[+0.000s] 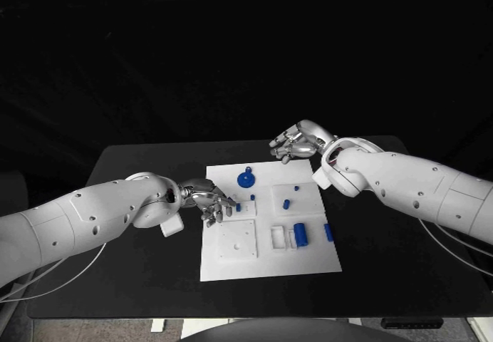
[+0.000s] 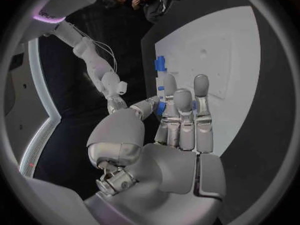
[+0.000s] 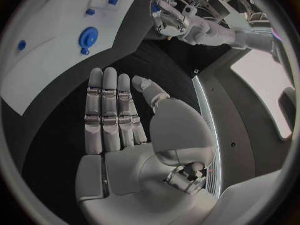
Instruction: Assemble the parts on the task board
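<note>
From my station the job looked only partly done. On the task board I could see a round blue wheel-like part lying near its far edge at about 11 o'clock from the board's middle, two small blue pegs near the centre, and two upright blue blocks at roughly 4 o'clock beside white fixtures. Whether any of these were fully seated I could not tell; the square plate at 7 o'clock on the board carried no blue piece, so I judged more fitting remained.

My left hand sat over the board's left edge at 9 o'clock. In the left wrist view its fingers were held together with nothing pinched against the thumb, and a blue piece stood on the board just beyond the fingertips. My right hand hovered beyond the board's far corner at 1 o'clock, over bare tabletop; its fingers were straight and released, holding nothing.

For room, I judged the left hand tight: the board edge and a standing part lay just beside its fingers. The right hand had open black tabletop all round, well apart from the parts, and the tabletop's far edge ran near behind it.
</note>
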`<action>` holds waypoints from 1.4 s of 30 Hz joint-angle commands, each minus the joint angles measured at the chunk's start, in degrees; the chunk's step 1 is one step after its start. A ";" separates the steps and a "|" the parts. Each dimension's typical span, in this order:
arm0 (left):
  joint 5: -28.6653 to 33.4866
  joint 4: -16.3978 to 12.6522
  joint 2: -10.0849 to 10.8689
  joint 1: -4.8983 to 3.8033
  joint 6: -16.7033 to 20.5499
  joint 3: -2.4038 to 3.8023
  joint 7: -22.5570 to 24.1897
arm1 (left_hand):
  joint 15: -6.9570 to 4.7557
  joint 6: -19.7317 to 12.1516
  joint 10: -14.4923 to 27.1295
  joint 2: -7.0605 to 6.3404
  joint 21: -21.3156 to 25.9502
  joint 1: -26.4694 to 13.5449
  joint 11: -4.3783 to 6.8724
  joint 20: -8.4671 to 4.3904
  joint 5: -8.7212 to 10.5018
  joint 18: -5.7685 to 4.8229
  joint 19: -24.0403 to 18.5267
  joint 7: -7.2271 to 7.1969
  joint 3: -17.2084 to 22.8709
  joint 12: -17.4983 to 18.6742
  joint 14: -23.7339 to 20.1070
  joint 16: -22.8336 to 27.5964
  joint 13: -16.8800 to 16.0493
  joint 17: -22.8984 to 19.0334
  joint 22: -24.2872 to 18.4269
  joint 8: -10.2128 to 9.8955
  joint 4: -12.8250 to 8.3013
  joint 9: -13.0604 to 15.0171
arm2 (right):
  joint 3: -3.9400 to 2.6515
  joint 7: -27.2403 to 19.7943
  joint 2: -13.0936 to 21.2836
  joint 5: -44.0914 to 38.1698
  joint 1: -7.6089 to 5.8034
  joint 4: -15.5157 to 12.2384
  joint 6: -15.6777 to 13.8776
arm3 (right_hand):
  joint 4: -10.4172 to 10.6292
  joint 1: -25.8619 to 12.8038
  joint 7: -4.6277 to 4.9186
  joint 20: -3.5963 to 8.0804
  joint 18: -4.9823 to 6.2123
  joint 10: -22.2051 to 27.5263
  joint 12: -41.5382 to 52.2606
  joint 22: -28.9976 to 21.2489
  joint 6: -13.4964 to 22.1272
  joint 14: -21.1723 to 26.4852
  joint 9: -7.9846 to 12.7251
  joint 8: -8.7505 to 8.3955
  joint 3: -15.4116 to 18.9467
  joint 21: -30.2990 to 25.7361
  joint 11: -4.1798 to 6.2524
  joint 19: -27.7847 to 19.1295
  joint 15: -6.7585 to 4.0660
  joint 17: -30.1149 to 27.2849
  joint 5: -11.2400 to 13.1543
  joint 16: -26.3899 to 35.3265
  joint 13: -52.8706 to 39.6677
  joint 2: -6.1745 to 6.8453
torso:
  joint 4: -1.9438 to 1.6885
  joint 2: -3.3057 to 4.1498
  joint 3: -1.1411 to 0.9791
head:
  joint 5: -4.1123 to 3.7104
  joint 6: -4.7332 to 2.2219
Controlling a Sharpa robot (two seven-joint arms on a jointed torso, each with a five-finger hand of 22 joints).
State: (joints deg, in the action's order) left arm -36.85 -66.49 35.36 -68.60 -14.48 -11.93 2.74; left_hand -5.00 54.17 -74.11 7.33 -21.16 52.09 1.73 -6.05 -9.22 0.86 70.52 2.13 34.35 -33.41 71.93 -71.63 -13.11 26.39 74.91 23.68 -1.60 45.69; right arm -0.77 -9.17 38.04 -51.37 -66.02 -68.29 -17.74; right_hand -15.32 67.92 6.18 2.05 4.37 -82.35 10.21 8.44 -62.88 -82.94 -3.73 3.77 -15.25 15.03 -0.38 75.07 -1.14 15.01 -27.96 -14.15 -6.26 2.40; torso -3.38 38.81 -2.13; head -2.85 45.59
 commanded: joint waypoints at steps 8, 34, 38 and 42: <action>8.36 -4.19 2.45 -0.02 -11.00 0.04 5.31 | -0.01 1.07 0.06 2.25 -0.29 0.27 0.11 -0.03 0.05 1.03 -0.60 -0.39 4.24 -0.47 -0.62 -0.84 0.33 -0.14 1.21 -0.34 -6.54 0.21 | 1.25 -0.52 0.29 -18.32 0.55 -7.08 1.62 | -0.89 1.80 -0.31 2.85 -0.59 6.91 21.99 14.78 -0.39 7.96 0.05 -0.21 2.32 17.88 1.28 -4.48 -2.41 29.73 0.50 -22.95 -21.91 -0.43 | 0.04 0.02 -0.03 | 0.44 -1.73; 17.22 -6.92 4.40 0.10 -17.30 0.01 4.99 | -0.69 0.76 -0.98 3.06 -2.33 -4.94 0.86 -0.68 -1.59 0.68 -0.66 -1.66 5.02 -1.67 0.02 -2.11 -0.27 1.53 1.20 3.22 -9.37 17.26 | 4.79 -4.08 3.45 -28.79 2.16 -20.74 -0.58 | -1.00 3.80 -0.89 2.79 0.85 10.58 37.08 31.65 1.33 9.49 -0.01 -0.20 8.92 28.05 1.65 -7.93 -2.73 43.56 -0.99 -36.56 -40.74 0.26 | -0.03 0.02 -0.01 | 1.85 -1.65; 16.55 -6.74 4.64 0.11 -16.98 0.01 4.97 | -0.69 0.77 -0.98 3.00 -2.37 -4.93 0.86 -0.69 -1.57 0.68 -0.68 -1.66 5.04 -1.73 0.03 -2.12 -0.30 1.54 1.21 3.20 -9.45 17.34 | 4.84 -4.34 3.94 -28.67 2.33 -21.50 -0.60 | -1.02 3.78 -0.88 2.78 0.93 10.60 37.58 33.17 1.19 9.25 -0.01 -0.21 8.81 27.94 1.62 -7.97 -2.71 44.80 -1.97 -37.77 -41.83 0.33 | -0.02 0.01 -0.03 | 2.01 -1.71; 15.75 -6.52 4.81 0.12 -17.01 0.01 4.92 | -0.70 0.88 -0.97 2.92 -2.45 -4.85 0.87 -0.69 -1.64 0.69 -0.71 -1.68 5.05 -1.79 0.06 -2.15 -0.32 1.55 1.21 3.13 -9.53 17.42 | 4.86 -4.55 4.31 -28.46 2.44 -21.95 -0.69 | -1.02 3.73 -0.84 2.75 1.01 10.45 37.89 35.11 1.14 9.10 -0.02 -0.21 8.41 27.27 1.59 -7.84 -2.69 45.42 -2.57 -38.22 -42.76 0.48 | 0.00 0.01 -0.03 | 2.08 -1.74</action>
State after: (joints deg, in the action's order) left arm -20.87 -73.00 40.17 -68.46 -31.15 -11.96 7.19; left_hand -5.33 53.86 -74.95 10.17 -23.41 47.25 2.56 -6.25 -10.59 0.85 69.91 1.91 34.06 -35.01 71.88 -73.40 -13.33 27.88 74.94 26.80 -5.87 63.06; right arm 4.10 -12.21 42.22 -79.08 -63.64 -90.05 -18.46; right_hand -16.30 71.35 5.22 4.81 4.43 -72.17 47.94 43.43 -61.54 -73.65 -3.66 3.59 -6.59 42.41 1.32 67.35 -3.95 60.41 -30.27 -52.28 -48.96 2.42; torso -3.41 38.80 -2.13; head -0.81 43.88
